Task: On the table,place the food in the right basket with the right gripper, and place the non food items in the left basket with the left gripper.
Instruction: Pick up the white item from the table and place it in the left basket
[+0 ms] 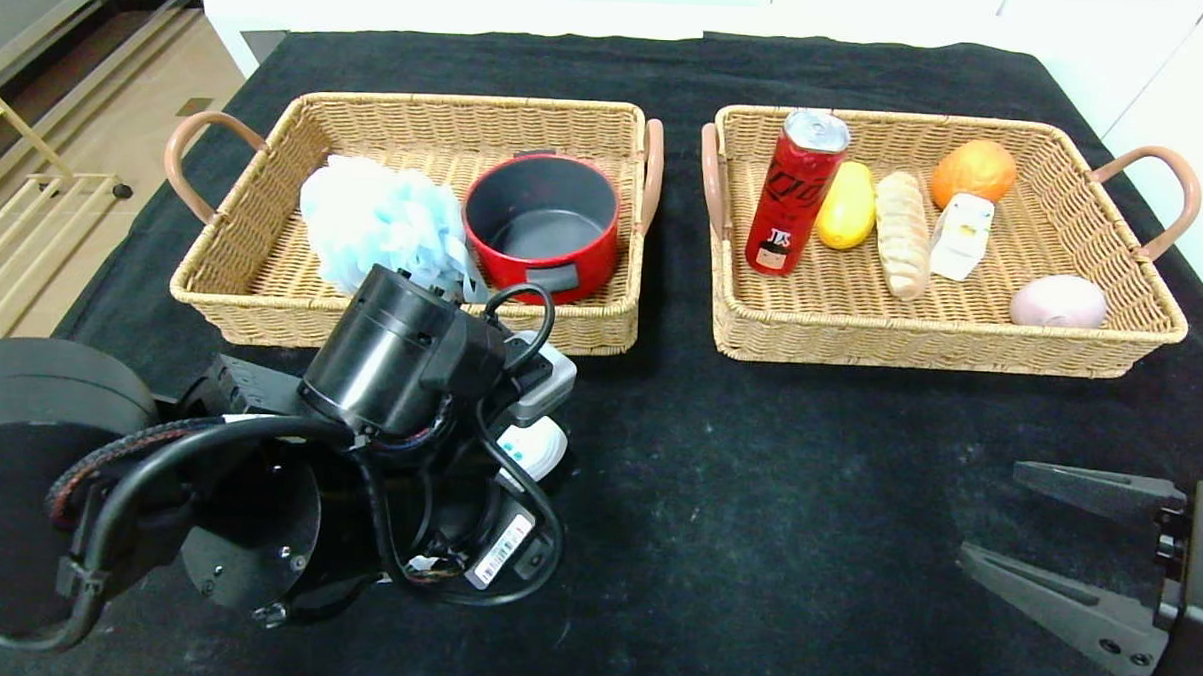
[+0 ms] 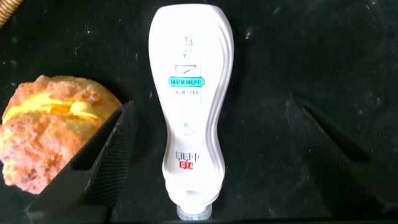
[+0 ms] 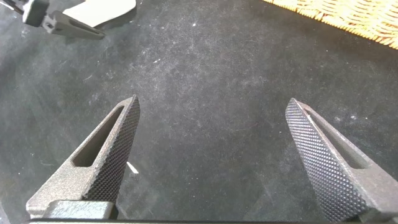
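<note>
left claw (image 2: 208, 162) spread wide, astride white bottle (image 2: 191, 106) | right claw (image 3: 214, 155) wide open, empty

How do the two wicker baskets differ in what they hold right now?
The left basket holds two non-food items, a pale blue bath pouf and a red pot; the right basket holds six food items, among them an upright red can and an orange. The left basket's contents crowd its near side; the right basket's spread across it. Both are rectangular, woven, with side handles.

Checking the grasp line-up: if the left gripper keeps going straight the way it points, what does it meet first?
Probably the white bottle, lying centred between the open left gripper; the pastry sits just outside it.
</note>
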Robot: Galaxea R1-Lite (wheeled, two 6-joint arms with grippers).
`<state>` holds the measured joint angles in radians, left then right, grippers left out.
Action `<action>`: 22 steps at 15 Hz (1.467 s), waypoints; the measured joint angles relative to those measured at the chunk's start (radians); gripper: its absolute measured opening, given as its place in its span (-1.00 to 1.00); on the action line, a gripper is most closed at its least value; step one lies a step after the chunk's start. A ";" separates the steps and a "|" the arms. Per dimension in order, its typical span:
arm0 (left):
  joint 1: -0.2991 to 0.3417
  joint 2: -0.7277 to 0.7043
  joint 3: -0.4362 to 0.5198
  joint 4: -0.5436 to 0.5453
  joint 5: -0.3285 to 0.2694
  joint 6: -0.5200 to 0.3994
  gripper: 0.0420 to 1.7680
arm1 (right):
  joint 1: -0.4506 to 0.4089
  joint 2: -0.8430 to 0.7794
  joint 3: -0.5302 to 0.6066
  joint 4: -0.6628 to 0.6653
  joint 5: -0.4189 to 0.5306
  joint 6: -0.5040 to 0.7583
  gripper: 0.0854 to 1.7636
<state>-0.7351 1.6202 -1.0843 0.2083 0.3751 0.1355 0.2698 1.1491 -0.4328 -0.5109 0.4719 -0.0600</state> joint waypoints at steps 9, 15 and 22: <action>0.002 0.058 -0.011 -0.098 0.028 -0.007 0.94 | 0.003 0.001 0.004 0.000 0.001 -0.001 0.94; 0.002 0.076 -0.007 -0.101 0.045 -0.010 0.41 | 0.005 0.001 0.005 0.000 0.000 -0.001 0.94; 0.000 0.080 -0.004 -0.100 0.046 -0.009 -0.07 | 0.004 0.001 0.005 0.001 0.001 -0.001 0.94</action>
<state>-0.7349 1.7004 -1.0885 0.1081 0.4213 0.1264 0.2736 1.1506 -0.4277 -0.5102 0.4728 -0.0606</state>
